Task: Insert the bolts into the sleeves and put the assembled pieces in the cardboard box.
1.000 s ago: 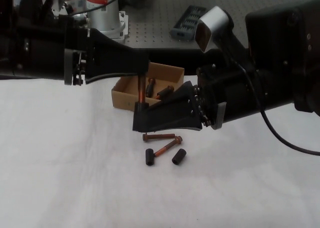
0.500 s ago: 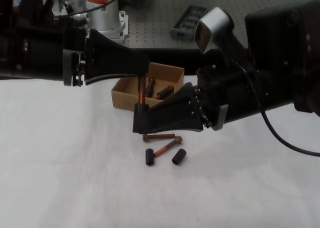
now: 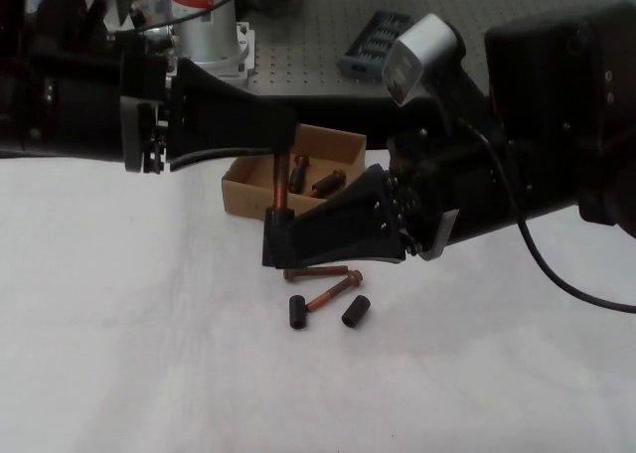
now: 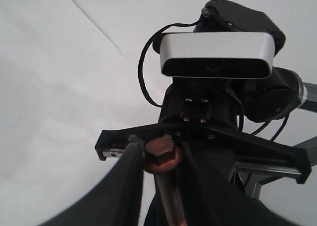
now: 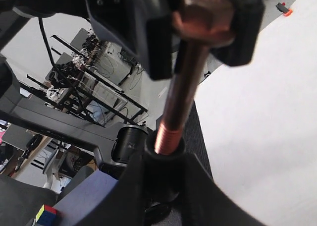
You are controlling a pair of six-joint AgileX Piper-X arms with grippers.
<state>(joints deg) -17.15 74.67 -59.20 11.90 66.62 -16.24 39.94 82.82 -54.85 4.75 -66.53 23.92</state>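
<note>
High view: the left claw (image 3: 284,140) is clamped on the head of an upright bolt (image 3: 282,183) whose threaded tip sits in the sleeve (image 3: 281,215) pinched by the right claw (image 3: 280,238). This pair hangs at the cardboard box's (image 3: 246,201) 6 o'clock edge, above loose bolts (image 3: 316,271) on the tabletop (image 3: 149,354).

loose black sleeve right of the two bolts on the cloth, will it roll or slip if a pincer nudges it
Likely to roll: the loose sleeve seems to lie on its side, though the white cloth should slow it. Probably light, being shorter than the bolt beside it. Its smooth-looking dark wall could slip in a loose grip.
</note>
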